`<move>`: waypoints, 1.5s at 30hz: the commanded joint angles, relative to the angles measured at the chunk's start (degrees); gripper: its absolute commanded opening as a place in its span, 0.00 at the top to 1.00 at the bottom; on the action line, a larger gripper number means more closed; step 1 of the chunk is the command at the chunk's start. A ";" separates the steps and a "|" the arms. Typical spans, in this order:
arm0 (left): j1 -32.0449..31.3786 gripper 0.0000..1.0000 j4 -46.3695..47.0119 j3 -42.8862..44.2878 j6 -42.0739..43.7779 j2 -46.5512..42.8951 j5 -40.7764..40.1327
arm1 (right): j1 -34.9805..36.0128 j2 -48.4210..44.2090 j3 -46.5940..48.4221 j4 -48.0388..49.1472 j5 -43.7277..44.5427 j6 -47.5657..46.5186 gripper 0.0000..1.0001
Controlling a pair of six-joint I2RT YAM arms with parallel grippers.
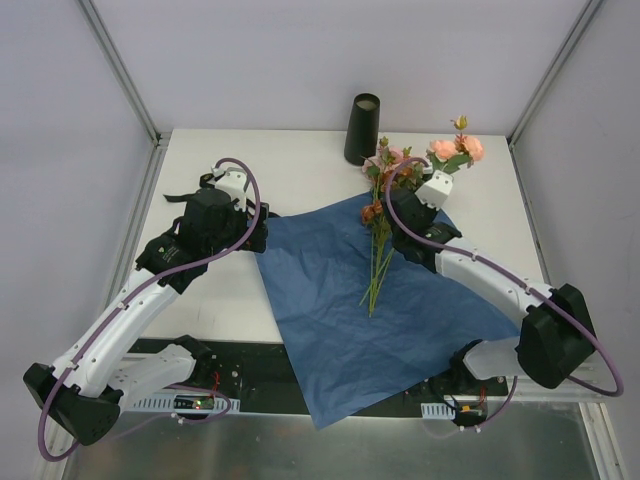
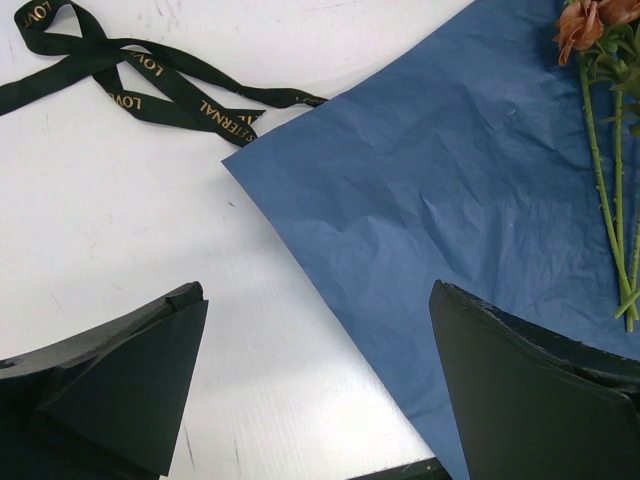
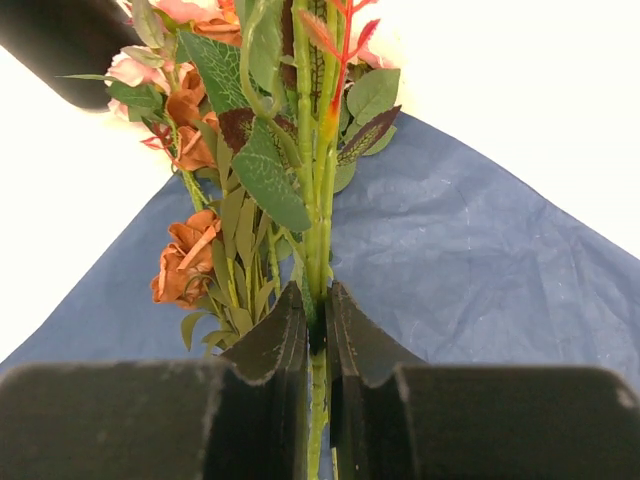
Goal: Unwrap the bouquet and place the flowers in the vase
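The ribbon is lying beside the blue paper, near your spread left tool. Your right tool is pinching stems of the flowers, with the vase just beyond.

The right tool pinches green stems of the flowers above blue paper

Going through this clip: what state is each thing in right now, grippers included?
paper: unwrapped, spread flat, near corner over the table edge
ribbon: untied, loose on the table
vase: upright, no flowers in it
held flowers: stems pinched in the right gripper
loose flowers: lying on the paper
left gripper: open, empty
right gripper: shut on the held flowers
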 commanded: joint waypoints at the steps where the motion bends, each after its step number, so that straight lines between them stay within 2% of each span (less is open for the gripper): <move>1: 0.31 0.01 1.52 -0.34 1.04 -0.89 -1.19 | 2.62 -2.48 3.27 1.04 3.88 -5.98 1.00; 5: 0.31 0.01 1.52 -0.42 1.13 -0.98 -1.45 | 5.60 -3.26 4.67 -1.31 1.34 -7.14 1.00; 10: 0.31 0.01 1.52 -0.34 1.04 -0.80 -1.37 | 8.95 -3.09 9.85 -10.62 2.82 -5.73 1.00; 13: 0.31 0.01 1.52 -0.33 0.95 -0.80 -1.37 | 10.18 -3.35 11.44 -11.97 3.79 -5.82 1.00; 19: 0.31 0.01 1.52 -0.51 1.13 -1.06 -1.37 | 9.83 -6.95 7.93 6.73 2.04 -18.98 1.00; 25: 0.31 0.01 1.52 -0.60 1.13 -1.76 -1.63 | 4.21 -7.93 6.17 27.20 -11.75 -25.68 1.00; 28: 0.31 0.01 1.52 -0.51 1.13 -1.86 -1.54 | 0.79 -6.44 7.83 33.98 -17.64 -28.74 1.00; 36: 0.31 0.01 1.61 -0.34 1.04 -2.82 -0.75 | -5.02 4.63 19.16 47.70 -29.42 -41.84 1.00; 45: 0.31 0.01 1.61 -0.42 0.86 -3.70 -0.40 | -11.17 18.07 36.38 56.14 -42.70 -42.29 1.00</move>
